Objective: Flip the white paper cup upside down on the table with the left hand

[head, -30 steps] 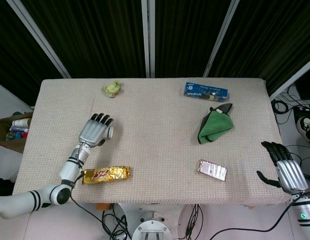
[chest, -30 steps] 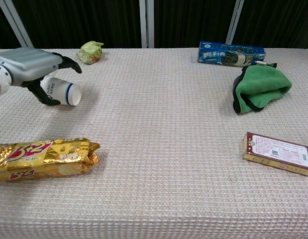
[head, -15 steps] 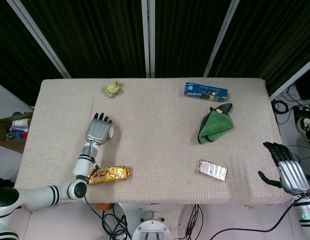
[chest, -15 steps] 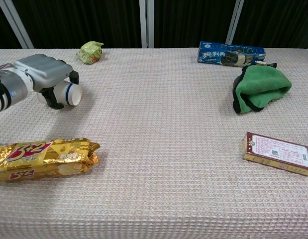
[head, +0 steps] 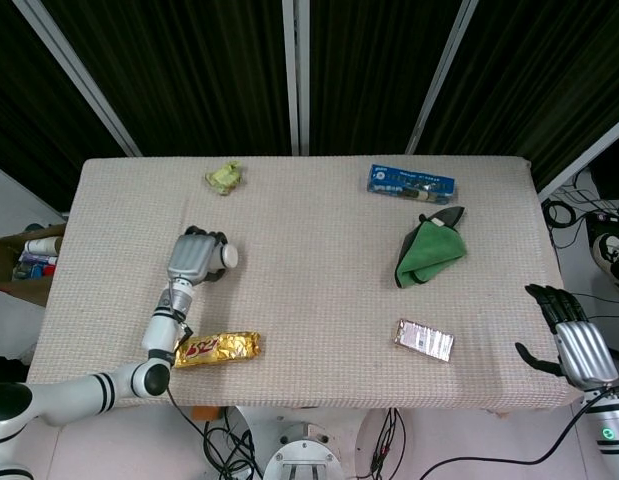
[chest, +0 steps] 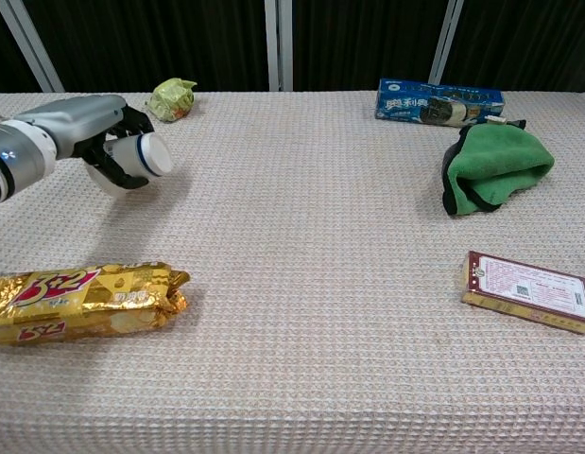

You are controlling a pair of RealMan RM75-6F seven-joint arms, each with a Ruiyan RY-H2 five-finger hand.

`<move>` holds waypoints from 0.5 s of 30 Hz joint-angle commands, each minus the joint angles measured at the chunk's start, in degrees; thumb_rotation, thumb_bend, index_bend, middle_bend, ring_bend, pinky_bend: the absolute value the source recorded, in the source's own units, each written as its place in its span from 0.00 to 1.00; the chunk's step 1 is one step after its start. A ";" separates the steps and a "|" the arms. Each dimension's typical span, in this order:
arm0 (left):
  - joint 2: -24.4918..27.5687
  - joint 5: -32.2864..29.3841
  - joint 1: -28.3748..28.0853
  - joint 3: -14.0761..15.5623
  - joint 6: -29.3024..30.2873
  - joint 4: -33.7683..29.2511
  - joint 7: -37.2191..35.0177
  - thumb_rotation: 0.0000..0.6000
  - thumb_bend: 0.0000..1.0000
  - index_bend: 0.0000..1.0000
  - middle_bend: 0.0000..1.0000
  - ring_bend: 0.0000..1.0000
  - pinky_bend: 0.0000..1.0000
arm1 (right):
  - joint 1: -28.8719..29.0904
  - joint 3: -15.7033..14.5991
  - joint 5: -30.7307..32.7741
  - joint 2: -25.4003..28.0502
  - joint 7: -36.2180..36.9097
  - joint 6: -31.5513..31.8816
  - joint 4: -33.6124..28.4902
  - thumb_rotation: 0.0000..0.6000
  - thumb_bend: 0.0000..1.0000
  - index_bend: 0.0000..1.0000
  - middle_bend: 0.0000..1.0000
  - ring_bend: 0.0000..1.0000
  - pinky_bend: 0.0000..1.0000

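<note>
Left hand [chest: 79,128] grips the white paper cup [chest: 146,156], fingers wrapped around its body. Cup is still touching the table [chest: 301,284] and held tilted on its side, with its closed base pointing right and slightly toward the near edge. In the head view the same hand [head: 192,257] holds the cup [head: 225,256] on the left half of the table, mid-depth.

Right hand [head: 574,338] hangs off the near right corner of the table, fingers spread, holding nothing.

Other items on the table:
- gold snack bar [chest: 79,301], near left, lying flat
- crumpled yellow-green wrapper [chest: 171,98], far left
- blue biscuit box [chest: 439,101], far right
- green cloth [chest: 492,167], right side, just nearer than the box
- red-edged packet [chest: 528,290], near right, lying flat
</note>
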 commanded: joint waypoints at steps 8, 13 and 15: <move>-4.05 12.36 6.80 -5.23 -1.92 9.20 -43.50 1.00 0.37 0.45 0.44 0.25 0.17 | 0.21 0.11 0.08 0.24 -0.79 -0.39 -0.73 1.00 0.21 0.10 0.12 0.03 0.09; -4.86 13.16 7.01 -4.18 -3.23 12.64 -45.21 1.00 0.34 0.39 0.40 0.22 0.17 | 0.26 0.12 0.16 0.25 -1.10 -0.55 -1.06 1.00 0.21 0.10 0.12 0.03 0.09; -5.02 13.92 6.89 -3.05 -3.31 14.50 -43.13 1.00 0.31 0.35 0.37 0.21 0.16 | 0.25 0.13 0.18 0.38 -1.26 -0.57 -1.24 1.00 0.21 0.10 0.12 0.03 0.09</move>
